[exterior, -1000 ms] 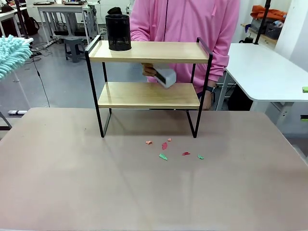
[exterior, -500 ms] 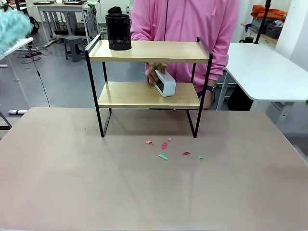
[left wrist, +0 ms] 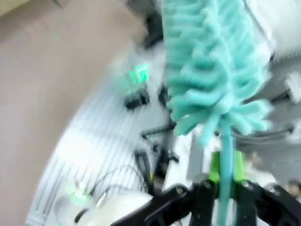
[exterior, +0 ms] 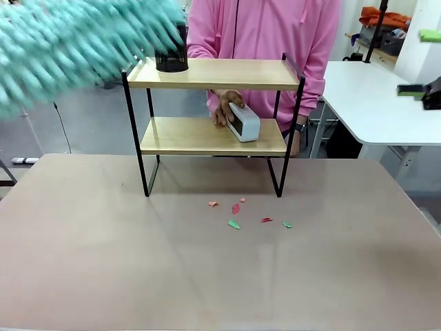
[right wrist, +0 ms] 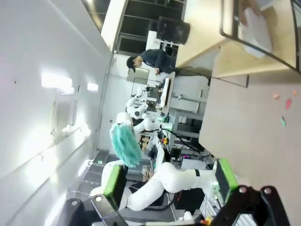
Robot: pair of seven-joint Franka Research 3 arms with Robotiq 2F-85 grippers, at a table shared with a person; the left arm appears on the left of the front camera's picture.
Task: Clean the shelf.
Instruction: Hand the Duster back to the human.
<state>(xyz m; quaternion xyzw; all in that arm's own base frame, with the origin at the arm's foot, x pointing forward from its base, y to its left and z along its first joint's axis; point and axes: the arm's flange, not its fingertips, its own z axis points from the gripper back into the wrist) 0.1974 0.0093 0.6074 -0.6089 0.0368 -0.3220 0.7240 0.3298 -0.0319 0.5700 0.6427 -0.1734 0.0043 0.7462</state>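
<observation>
Front: shelf [exterior: 220, 74] stands on counter [exterior: 207, 276], duster [exterior: 76, 41] above its left end. Left wrist: my left tool [left wrist: 225, 168] clamped on duster handle. Right wrist: right tool [right wrist: 169, 178] spread, empty. Shelf judged stiff, light; steady by frame.

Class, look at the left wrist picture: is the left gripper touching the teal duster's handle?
Touching. The left wrist view shows the left gripper with its jaws closed against both sides of the handle of the teal duster.
</observation>
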